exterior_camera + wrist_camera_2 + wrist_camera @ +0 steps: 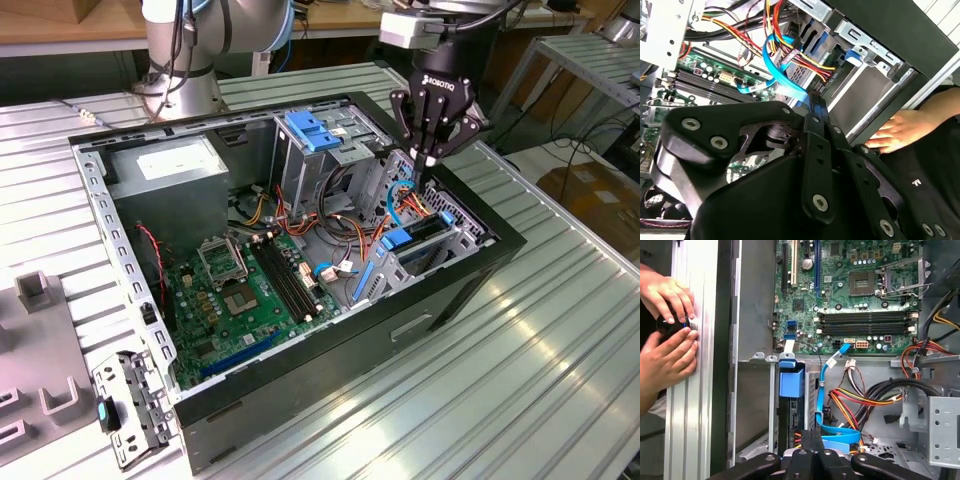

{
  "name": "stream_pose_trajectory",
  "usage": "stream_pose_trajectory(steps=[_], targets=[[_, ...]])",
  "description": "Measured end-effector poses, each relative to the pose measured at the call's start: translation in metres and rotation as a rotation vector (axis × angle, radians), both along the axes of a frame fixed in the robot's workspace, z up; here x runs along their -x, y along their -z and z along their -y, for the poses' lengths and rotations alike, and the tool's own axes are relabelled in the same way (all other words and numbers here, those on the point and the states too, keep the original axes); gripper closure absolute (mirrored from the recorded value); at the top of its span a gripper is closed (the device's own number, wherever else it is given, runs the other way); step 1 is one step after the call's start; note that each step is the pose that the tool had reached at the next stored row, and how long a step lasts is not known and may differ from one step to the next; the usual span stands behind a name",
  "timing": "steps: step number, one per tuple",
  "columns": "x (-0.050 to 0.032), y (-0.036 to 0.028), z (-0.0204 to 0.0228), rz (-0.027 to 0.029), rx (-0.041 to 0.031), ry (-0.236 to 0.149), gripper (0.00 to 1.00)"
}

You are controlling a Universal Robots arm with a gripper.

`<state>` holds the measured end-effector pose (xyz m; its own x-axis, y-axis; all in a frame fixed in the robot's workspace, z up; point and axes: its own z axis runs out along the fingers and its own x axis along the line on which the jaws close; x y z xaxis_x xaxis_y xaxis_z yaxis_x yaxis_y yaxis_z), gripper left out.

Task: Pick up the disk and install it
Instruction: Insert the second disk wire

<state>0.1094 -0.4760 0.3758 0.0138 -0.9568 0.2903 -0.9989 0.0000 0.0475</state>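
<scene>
The gripper (428, 160) hangs in the upper right of the exterior view, pointing down into the open computer case (300, 385). Its black fingers are drawn together at the tips, and nothing shows between them. In both wrist views the closed tips (816, 100) (812, 437) sit just above a looped flat blue cable (827, 390) and a bundle of red, yellow and orange wires (855, 400).

Just below the tips in the exterior view stands the drive cage (455, 225) at the case's right end. The disk (420, 232) sits down inside it on edge, with a dark narrow side and the blue end of its carrier showing. I cannot tell whether the fingertips touch it.

Toward the centre of the exterior view lies the green motherboard (250, 290) with its black memory slots. Above it, at the upper middle of the frame, a light-blue latch plate (318, 130) lies on top of a second metal bay. The grey power-supply box (175, 165) fills the case's upper-left corner.

The case rests on a ribbed aluminium table (560, 380). A loose metal bracket (130, 410) with a small teal tab lies on the table at the lower left of the frame. The arm's base (185, 60) stands at the upper left.

In the first wrist view a person's two hands (670, 325) rest on the table outside the case wall, closed around a small dark round object (670, 324). In the second wrist view one hand (895, 132) lies flat beside the case.
</scene>
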Motion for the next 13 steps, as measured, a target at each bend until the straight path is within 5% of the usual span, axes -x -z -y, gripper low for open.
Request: stream_pose_trajectory(steps=[13], targets=[[-0.0005, 0.0145, -0.0023, 0.0, 0.0609, 0.0, 0.81]])
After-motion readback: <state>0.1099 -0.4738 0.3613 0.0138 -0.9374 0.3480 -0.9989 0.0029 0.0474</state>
